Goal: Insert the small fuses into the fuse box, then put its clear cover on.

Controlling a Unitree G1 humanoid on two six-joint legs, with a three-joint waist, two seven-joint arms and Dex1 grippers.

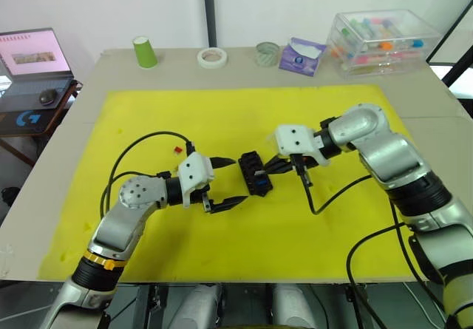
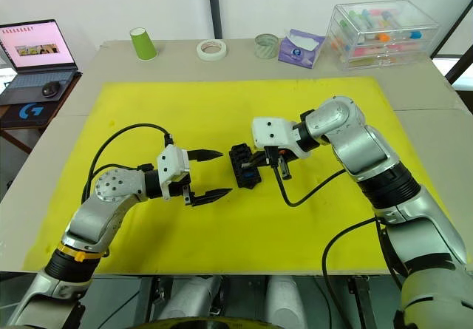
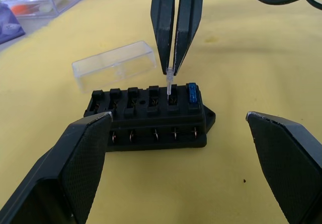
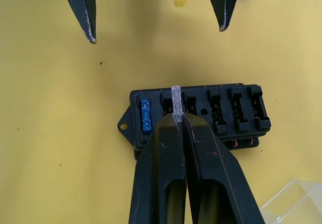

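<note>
Your right gripper (image 4: 178,121) is pinching a clear fuse (image 4: 176,103) and lowering it into the second slot of the fuse box (image 3: 151,118), beside the blue fuse (image 3: 192,93) already seated. Your left gripper (image 3: 181,128) is hanging wide apart near the box. Four slots are standing empty, and the clear cover (image 3: 113,65) is lying just behind the box, waiting. You are seeing no readable writing on any of these.

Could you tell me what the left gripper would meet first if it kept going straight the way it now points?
Most likely the fuse box, which lies straight ahead between the open fingers of the left gripper; height is hard to judge.
</note>
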